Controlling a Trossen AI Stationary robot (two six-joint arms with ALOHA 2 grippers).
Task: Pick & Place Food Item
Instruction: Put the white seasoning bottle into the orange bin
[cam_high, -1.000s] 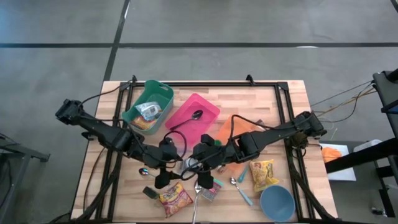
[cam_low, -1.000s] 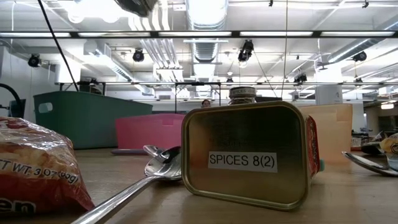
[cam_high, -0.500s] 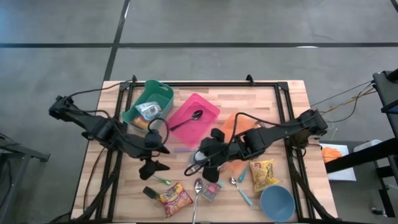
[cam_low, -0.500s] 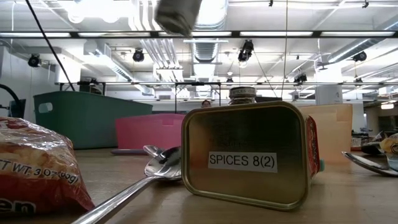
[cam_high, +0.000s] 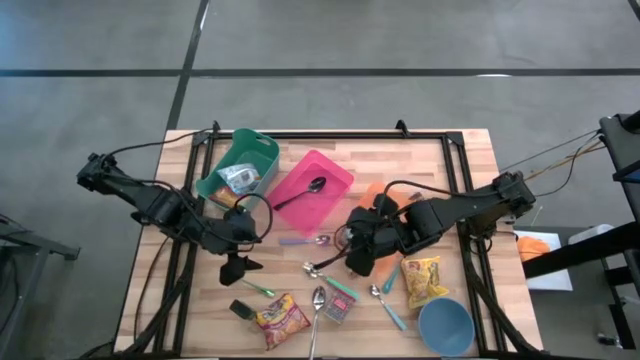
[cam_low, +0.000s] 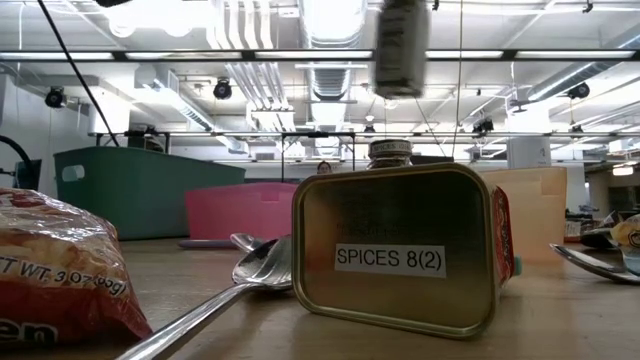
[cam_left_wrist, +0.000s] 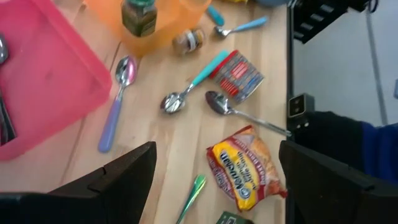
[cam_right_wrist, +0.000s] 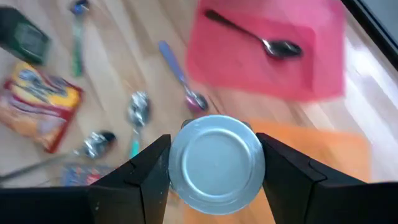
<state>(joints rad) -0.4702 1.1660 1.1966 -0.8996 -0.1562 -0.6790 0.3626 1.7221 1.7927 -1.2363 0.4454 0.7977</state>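
The right hand (cam_right_wrist: 214, 171) has closed on a round can (cam_right_wrist: 216, 163) and carried it, within the last second, from the middle of the table (cam_high: 440, 170) toward the orange tray (cam_high: 372, 192), where it now hangs, lifted, over the near edge. Seen from table height, the can (cam_low: 400, 45) is in the air, high above the spice tin (cam_low: 405, 248). The left hand (cam_high: 240, 265) has drawn back toward the green bin (cam_high: 238, 172), fingers (cam_left_wrist: 115, 180) spread wide and empty. The pick looks done; setting the can down is what remains.
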